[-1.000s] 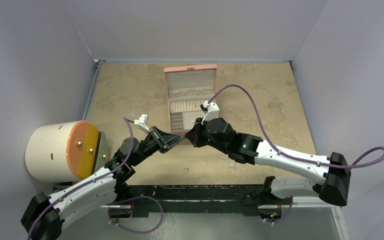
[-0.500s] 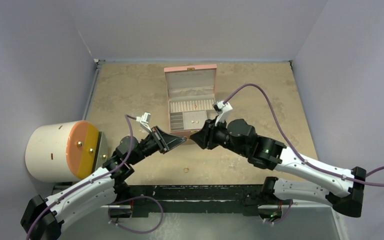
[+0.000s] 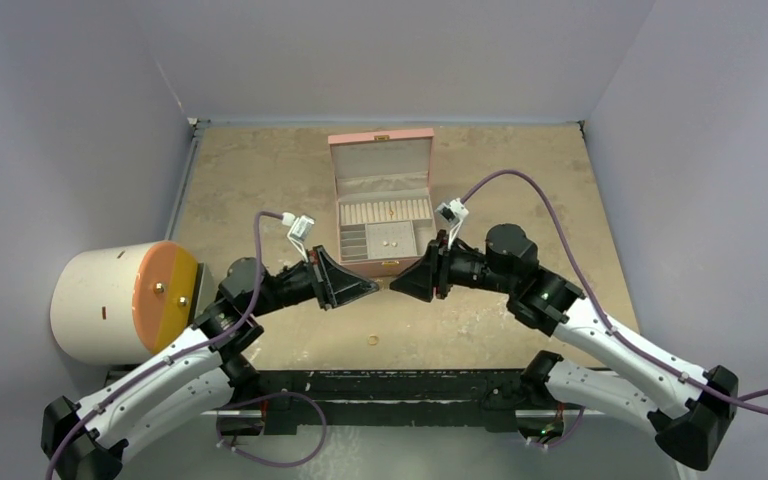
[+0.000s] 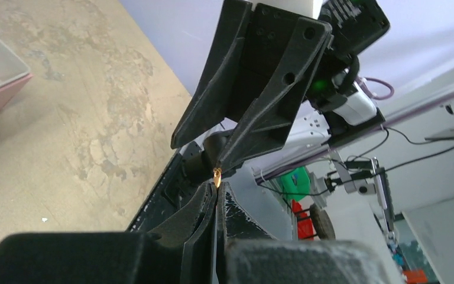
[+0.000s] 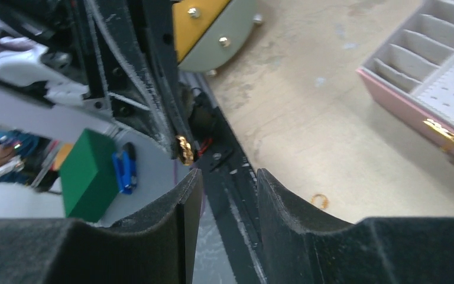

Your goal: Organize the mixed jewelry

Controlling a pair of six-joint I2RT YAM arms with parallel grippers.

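My left gripper [image 4: 217, 188] is shut on a tiny gold piece [image 4: 217, 176] that sticks out past its tips. The same gold piece [image 5: 184, 149] shows in the right wrist view, just beyond my open right gripper [image 5: 224, 176] and nearer its left finger. From above, the left gripper [image 3: 371, 289] and right gripper [image 3: 394, 285] point tip to tip in front of the pink box [image 3: 380, 148]. A thin gold ring [image 3: 372, 340] lies on the table below them, and the ring [image 5: 319, 200] appears by my right finger. Two small pieces [image 3: 388, 243] rest in a box compartment.
The pink box stands open at the table's middle back, its front wall [image 5: 411, 110] near the right gripper. A white cylinder with an orange lid [image 3: 130, 300] lies at the left edge. The black front rail [image 3: 380, 385] runs under both grippers.
The right arm drew back a little to the right and toward the front, still facing the left gripper, and its jaws opened. The left gripper rose slightly and shifted right, still holding the gold piece.
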